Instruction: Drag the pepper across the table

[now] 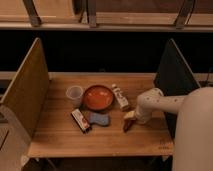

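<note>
The arm reaches in from the right, and the gripper (129,118) sits low over the table (60,142), just right of its middle. Its jaws are closed, right at the pepper (127,125), which lies on the wood beneath, nearer than the white bottle (120,97) and right of the blue pad (100,119).

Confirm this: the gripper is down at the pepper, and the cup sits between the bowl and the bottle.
Wrong on one point: the camera view shows the bowl between the cup and the bottle. The rest holds: the gripper is down at the pepper.
</note>
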`<state>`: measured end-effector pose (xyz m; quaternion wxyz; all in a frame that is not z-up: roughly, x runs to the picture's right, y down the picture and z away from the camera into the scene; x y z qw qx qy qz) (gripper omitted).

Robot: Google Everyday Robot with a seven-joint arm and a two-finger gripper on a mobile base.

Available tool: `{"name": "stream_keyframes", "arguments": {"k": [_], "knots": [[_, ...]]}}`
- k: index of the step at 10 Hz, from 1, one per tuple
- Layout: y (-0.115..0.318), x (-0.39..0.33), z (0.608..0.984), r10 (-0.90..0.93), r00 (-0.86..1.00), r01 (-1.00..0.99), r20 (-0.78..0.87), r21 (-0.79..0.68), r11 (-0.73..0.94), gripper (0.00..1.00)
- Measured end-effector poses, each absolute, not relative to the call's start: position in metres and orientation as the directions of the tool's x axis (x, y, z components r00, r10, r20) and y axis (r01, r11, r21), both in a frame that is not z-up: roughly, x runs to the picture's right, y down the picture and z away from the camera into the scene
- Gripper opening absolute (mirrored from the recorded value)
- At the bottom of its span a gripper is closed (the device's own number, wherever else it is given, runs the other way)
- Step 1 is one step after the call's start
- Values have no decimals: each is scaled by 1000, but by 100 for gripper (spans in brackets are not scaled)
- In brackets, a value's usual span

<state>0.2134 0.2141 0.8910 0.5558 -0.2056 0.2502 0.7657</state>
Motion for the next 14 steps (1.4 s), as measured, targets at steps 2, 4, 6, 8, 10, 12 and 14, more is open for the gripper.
{"name": "stream_keyframes", "arguments": {"k": [2, 4, 6, 8, 10, 12, 14], "knots": [[214, 213, 891, 749, -297, -954, -593, 154, -257, 0], [209, 208, 891, 765, -275, -961, -582, 151, -231, 0], [204, 215, 897, 778, -268, -963, -567, 181, -200, 0], [190, 241, 909, 790, -291, -950, -539, 260, -172, 0], [187, 264, 918, 785, -321, -932, -530, 324, -162, 0], [189, 272, 925, 769, -347, -922, -536, 346, -174, 0], [193, 261, 925, 750, -351, -929, -560, 308, -204, 0]]}}
